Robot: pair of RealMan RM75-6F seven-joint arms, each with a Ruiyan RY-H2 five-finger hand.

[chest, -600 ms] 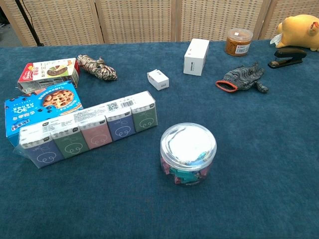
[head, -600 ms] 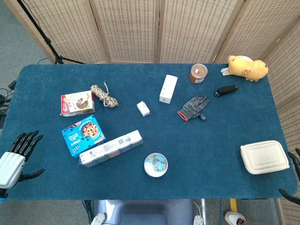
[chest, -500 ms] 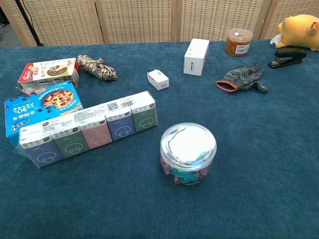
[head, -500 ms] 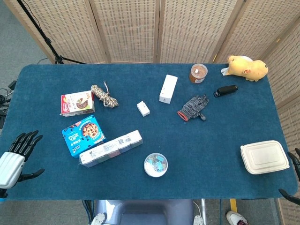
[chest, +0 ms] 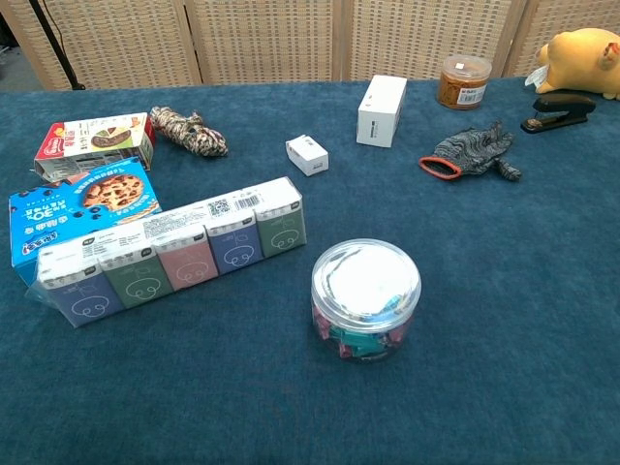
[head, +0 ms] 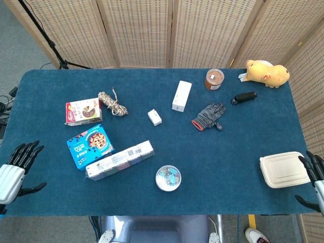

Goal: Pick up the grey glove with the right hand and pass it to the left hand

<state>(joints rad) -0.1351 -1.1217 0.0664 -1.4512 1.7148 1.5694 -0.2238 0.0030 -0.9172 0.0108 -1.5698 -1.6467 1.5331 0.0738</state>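
Observation:
The grey glove (head: 209,116) with an orange cuff lies flat on the blue table, right of centre; the chest view shows the grey glove (chest: 470,153) at the upper right. My right hand (head: 314,178) shows at the right edge of the head view, beside the table's near right corner, fingers spread and holding nothing, far from the glove. At the left edge, off the table's near left corner, sits my left hand (head: 14,169), fingers apart and empty. Neither hand appears in the chest view.
A white takeaway box (head: 285,169) sits just left of my right hand. Around the glove are a black stapler (head: 243,97), a jar (head: 214,79), a white box (head: 181,95) and a yellow plush toy (head: 267,73). A round clear tub (head: 168,177), tissue packs (head: 119,160) and snack boxes (head: 90,145) lie nearer.
My right hand has moved further into the head view beside the takeaway box. My left hand has slipped slightly lower and left. The glove has not moved.

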